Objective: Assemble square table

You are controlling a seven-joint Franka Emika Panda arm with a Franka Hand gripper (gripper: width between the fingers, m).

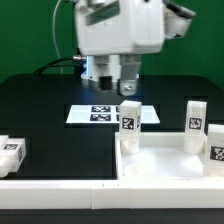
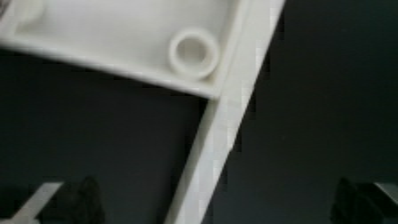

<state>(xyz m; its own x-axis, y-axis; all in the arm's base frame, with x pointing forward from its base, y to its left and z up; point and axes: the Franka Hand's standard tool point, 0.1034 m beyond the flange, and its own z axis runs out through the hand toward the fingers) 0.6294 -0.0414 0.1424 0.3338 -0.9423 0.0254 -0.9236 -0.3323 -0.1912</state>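
I read the fingers (image 2: pixel 68 203) spread wide and empty, hovering over the black bench (image 1: pixel 40 100). A white plastic square tray-like tabletop (image 1: pixel 165 165) sits below and just off them, one corner socket (image 2: pixel 192 50) nearest the fingertips. Three short white tagged legs (image 1: pixel 130 118) stand upright at its corners; a fourth leg (image 1: pixel 10 155) lies well aside.

Robotics lab: black table (image 1: pixel 40 100), tagged marker board (image 1: pixel 100 114)

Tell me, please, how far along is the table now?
Done: three legs seem to stand on the top, at its corners. In hand: nothing; the pincer is open and empty. Left: the fourth leg lies loose, and one socket shows empty.
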